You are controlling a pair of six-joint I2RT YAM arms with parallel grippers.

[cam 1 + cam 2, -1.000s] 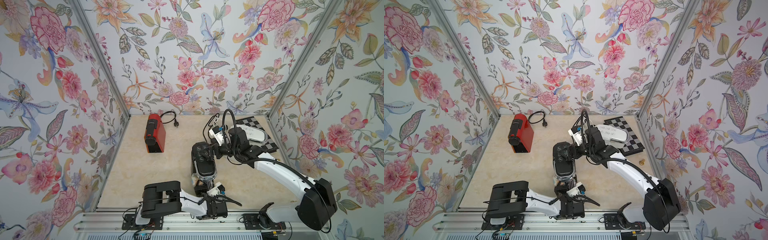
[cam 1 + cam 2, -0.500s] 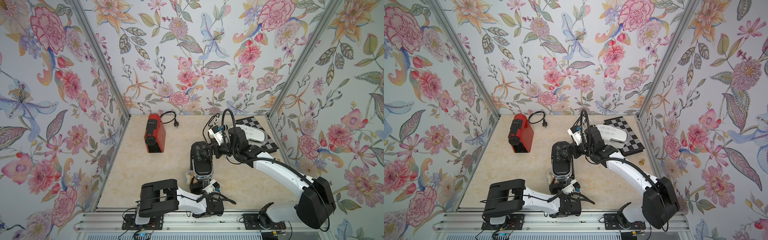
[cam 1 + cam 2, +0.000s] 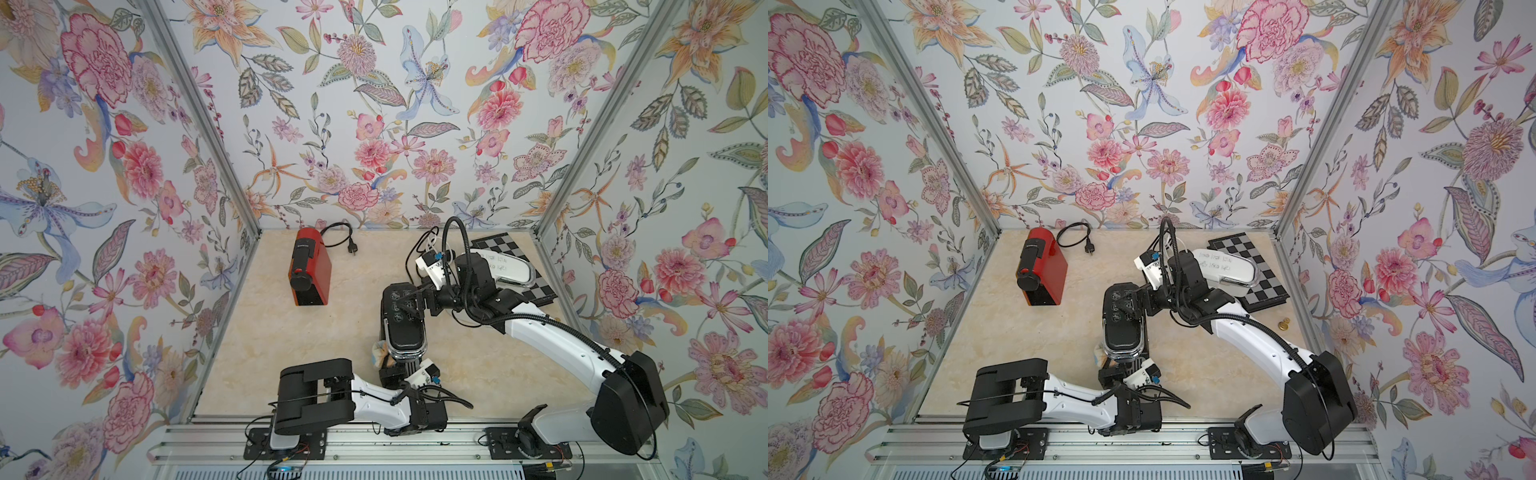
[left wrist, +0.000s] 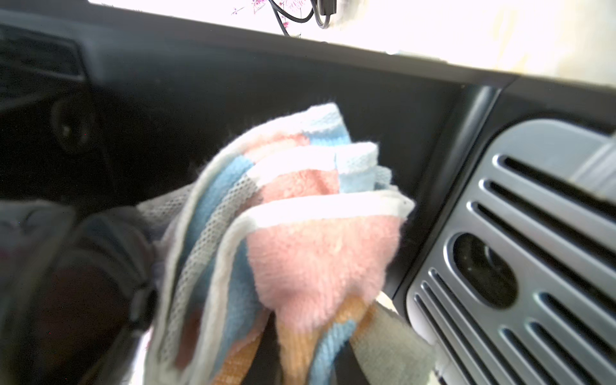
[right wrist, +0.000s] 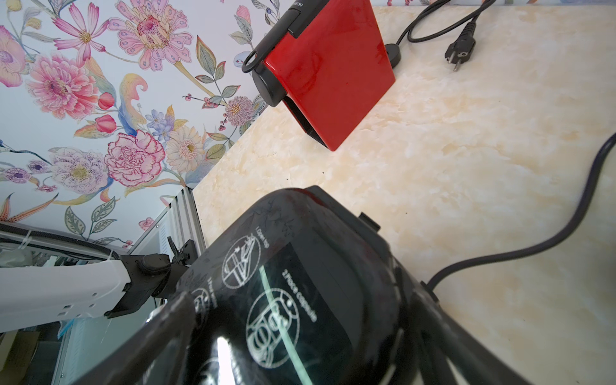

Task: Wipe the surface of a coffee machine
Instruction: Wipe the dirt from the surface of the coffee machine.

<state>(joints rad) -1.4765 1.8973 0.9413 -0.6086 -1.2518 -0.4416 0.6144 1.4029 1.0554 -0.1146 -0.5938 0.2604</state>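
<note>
A black coffee machine stands mid-table in both top views. My right gripper is open, its fingers spread over the machine's printed top. My left gripper is low at the machine's front, shut on a pink, blue and orange cloth. The cloth presses against the dark body beside the grey slotted drip tray. A bit of cloth shows at the machine's left side.
A red coffee machine with a loose cord and plug stands at the back left. A checkered board under a white container lies back right. The black machine's cord trails on the table. Flowered walls enclose three sides.
My left gripper has moved the cloth slightly leftward at the front of the black machine, and the cloth still shows at its left side. The right arm has stayed put.
</note>
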